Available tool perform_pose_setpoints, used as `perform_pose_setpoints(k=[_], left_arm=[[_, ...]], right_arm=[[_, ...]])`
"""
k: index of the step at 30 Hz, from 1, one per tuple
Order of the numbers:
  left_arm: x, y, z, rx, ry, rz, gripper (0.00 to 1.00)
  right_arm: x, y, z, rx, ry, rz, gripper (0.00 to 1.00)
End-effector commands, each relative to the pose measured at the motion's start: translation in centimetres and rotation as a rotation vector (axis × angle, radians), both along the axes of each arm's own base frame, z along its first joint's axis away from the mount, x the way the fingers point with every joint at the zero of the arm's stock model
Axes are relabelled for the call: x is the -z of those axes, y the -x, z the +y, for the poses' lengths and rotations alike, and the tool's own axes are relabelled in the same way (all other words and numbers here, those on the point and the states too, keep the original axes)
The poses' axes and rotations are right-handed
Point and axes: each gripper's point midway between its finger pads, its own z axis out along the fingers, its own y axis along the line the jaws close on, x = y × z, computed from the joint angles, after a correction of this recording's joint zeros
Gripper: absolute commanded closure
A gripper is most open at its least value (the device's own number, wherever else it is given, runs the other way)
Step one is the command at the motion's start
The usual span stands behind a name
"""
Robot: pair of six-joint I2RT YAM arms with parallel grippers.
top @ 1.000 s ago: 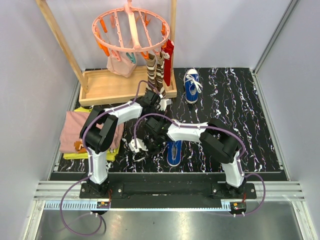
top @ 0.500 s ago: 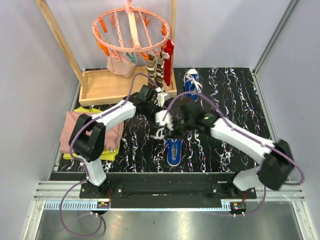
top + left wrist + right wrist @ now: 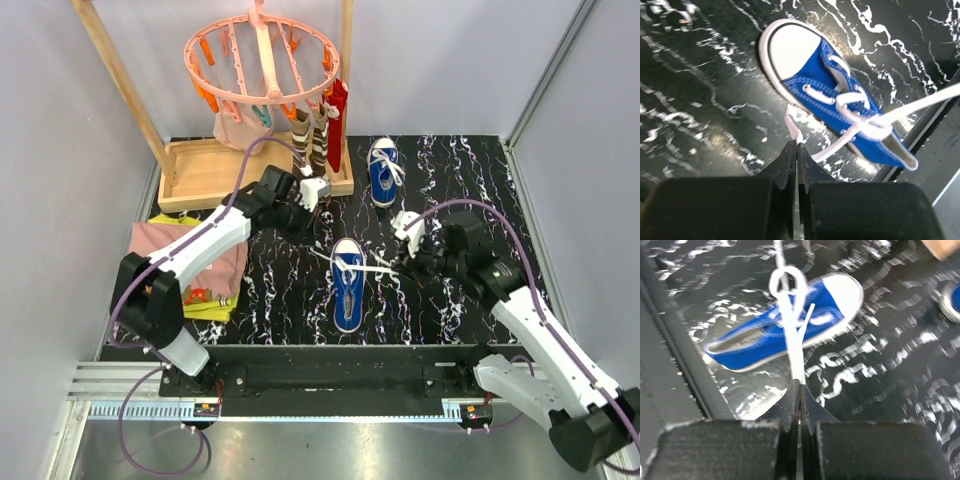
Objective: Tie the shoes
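Arms swung apart, right claw (image 3: 800, 386) now toward the table's (image 3: 480, 180) right edge | left claw (image 3: 795, 150) and right claw each pinched on a lace (image 3: 378, 266) end | near shoe (image 3: 348, 285) mid-table, toward near edge | risk: you overpull, shoe drags or lace slips free

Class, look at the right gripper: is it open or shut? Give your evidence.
Shut. The right gripper shows no gap between its fingers, which pinch a white lace running straight to the blue shoe.
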Motion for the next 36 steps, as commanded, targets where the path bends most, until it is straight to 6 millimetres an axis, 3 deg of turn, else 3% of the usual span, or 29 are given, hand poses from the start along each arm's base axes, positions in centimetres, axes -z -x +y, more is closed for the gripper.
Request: perform_pose_setpoints(k=[1, 4, 10, 20, 27, 32, 36], left_arm=[[-1.8, -0.4, 2.9, -0.009, -0.048, -0.129, 1.00], [-1.1, -0.3, 4.8, -0.024, -0.119, -0.162, 1.00], [-0.4, -0.4, 8.3, -0.080, -0.195, -0.192, 1.00], [-0.4, 0.1, 14.4, -0.205, -0.277, -0.238, 1.00], [-0.9, 1.8, 15.9, -0.195, -0.317, -0.264, 1.00], [0.5, 2.1, 17.5, -0.226, -0.387, -0.240, 1.00], [2.4, 2.2, 18.8, -0.248, -0.465, -0.191, 1.00]], right_arm=[[0.5, -0.9, -3.3, 0.185, 0.035, -0.035, 1.00], [1.3, -1.4, -5.3, 0.264, 0.089, -0.064, 1.00], [2.8, -1.8, -7.4, 0.343, 0.146, -0.068, 1.00], [5.2, -1.9, -9.4, 0.389, 0.232, -0.045, 1.00], [7.3, -1.8, -11.8, 0.451, 0.338, -0.030, 1.00], [9.4, -1.5, -12.5, 0.411, 0.414, -0.020, 1.00], [11.1, -1.3, -11.9, 0.355, 0.432, 0.032, 1.00]])
